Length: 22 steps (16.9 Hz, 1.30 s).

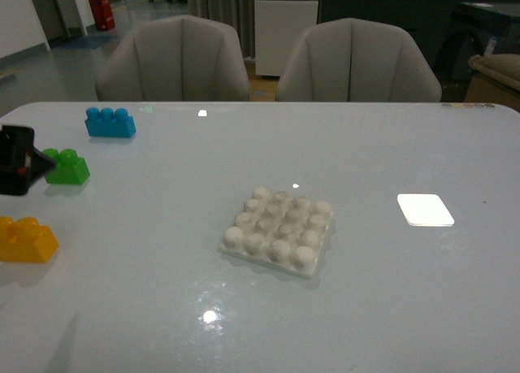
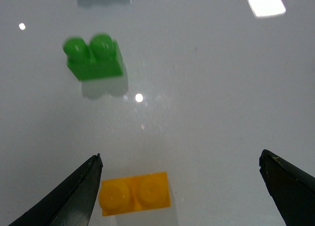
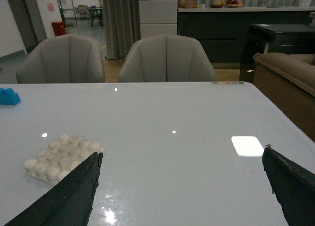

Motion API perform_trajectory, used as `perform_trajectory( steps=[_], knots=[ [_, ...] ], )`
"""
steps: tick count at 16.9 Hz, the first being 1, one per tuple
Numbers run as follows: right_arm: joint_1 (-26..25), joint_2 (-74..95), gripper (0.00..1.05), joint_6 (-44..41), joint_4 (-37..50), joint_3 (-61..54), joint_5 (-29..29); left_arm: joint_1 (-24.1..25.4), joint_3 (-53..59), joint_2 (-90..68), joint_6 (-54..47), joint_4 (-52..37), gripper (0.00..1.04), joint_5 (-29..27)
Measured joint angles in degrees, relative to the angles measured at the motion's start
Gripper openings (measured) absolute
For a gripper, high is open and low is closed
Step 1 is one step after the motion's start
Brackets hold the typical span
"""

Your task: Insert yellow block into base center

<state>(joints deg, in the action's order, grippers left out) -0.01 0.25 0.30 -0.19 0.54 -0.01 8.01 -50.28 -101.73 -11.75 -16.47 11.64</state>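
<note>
The yellow block [image 1: 27,240] lies on the white table at the near left. In the left wrist view the yellow block [image 2: 135,193] sits close beside one finger of my open left gripper [image 2: 179,159], off to one side of the gap and not held. In the front view my left gripper [image 1: 36,163] hovers at the left edge, beside the green brick. The white studded base [image 1: 279,231] lies mid-table, nothing on it; it also shows in the right wrist view [image 3: 61,157]. My right gripper [image 3: 182,154] is open and empty above bare table and does not show in the front view.
A green two-stud brick [image 1: 67,166] [image 2: 93,58] lies just beyond the yellow block. A blue three-stud brick [image 1: 110,122] [image 3: 9,96] lies farther back left. A flat white rectangle [image 1: 425,210] [image 3: 247,145] lies right of the base. Two chairs [image 1: 175,60] stand behind the table.
</note>
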Motion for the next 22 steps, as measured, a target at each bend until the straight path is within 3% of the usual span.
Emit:
perform_trajectory(
  steps=[2, 11, 22],
  knots=[
    [0.0, 0.0, 0.98, 0.0, 0.0, 0.0, 0.0, 0.9, -3.8, -6.0, -1.0, 4.7, 0.98, -0.1],
    [0.0, 0.0, 0.98, 0.0, 0.0, 0.0, 0.0, 4.6, -8.7, -11.2, -0.2, 10.0, 0.98, 1.5],
    [0.0, 0.0, 0.98, 0.0, 0.0, 0.0, 0.0, 4.1, -10.2, -18.2, 0.2, 8.9, 0.98, -1.9]
  ],
)
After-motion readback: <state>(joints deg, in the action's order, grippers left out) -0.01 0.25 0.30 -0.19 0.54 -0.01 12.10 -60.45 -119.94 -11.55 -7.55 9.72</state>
